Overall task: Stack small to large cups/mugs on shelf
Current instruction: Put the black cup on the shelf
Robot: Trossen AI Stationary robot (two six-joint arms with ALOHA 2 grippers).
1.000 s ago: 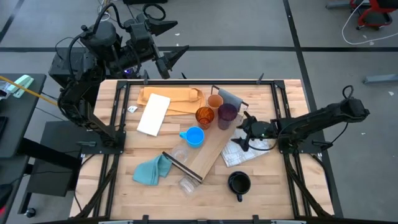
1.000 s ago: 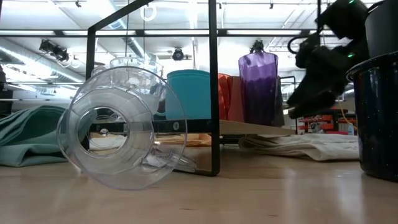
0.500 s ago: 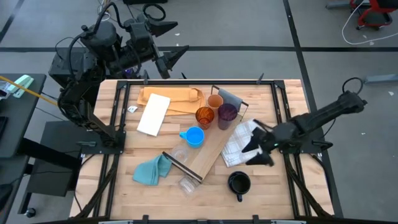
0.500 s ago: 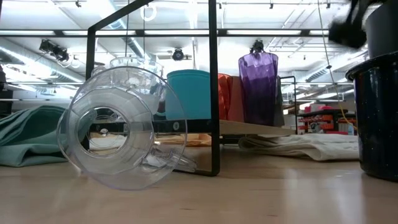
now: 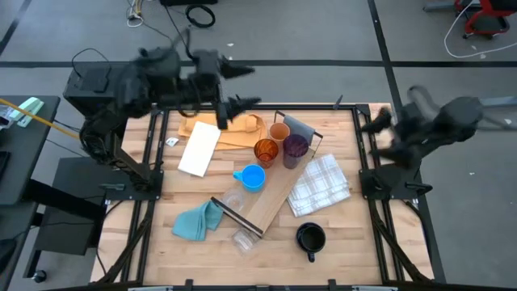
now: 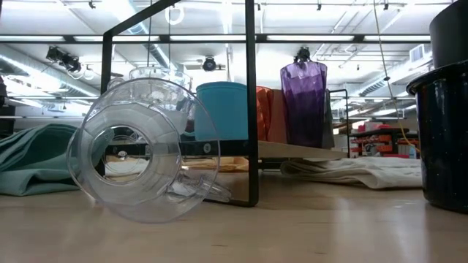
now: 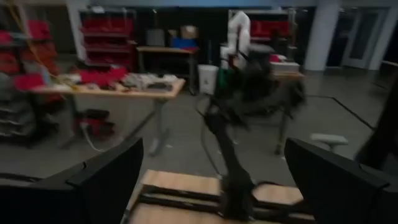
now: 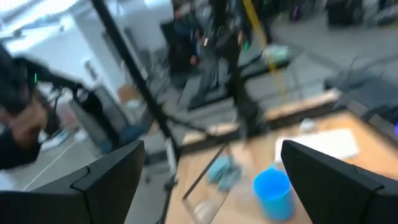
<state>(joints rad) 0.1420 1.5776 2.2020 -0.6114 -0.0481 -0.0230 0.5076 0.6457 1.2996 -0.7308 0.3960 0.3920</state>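
Note:
The shelf (image 5: 275,190) lies slantwise in the middle of the table. On its board stand a tan cup (image 5: 279,132), an amber cup (image 5: 266,150), a purple tumbler (image 5: 295,147) and a light blue mug (image 5: 253,177). Clear cups (image 5: 234,202) lie on their sides at the shelf's near end; the low view shows one (image 6: 135,150) close up. A dark mug (image 5: 310,238) stands at the near right. My left gripper (image 5: 254,85) hovers open over the table's far edge. My right gripper (image 5: 378,133) hangs open, blurred, high above the table's right edge.
A white checked cloth (image 5: 321,184) lies right of the shelf and a teal cloth (image 5: 196,221) at its near left. A folded orange-tan cloth and a white board (image 5: 199,148) lie at the far left. Black frame rails (image 5: 367,153) run along both sides.
My right gripper has risen fast from beside the purple tumbler, above the checked cloth, and drawn back toward the table's right and far edges, leaving the low view. My left gripper has swung from behind the far edge toward the table and sunk a little. The cups have kept still.

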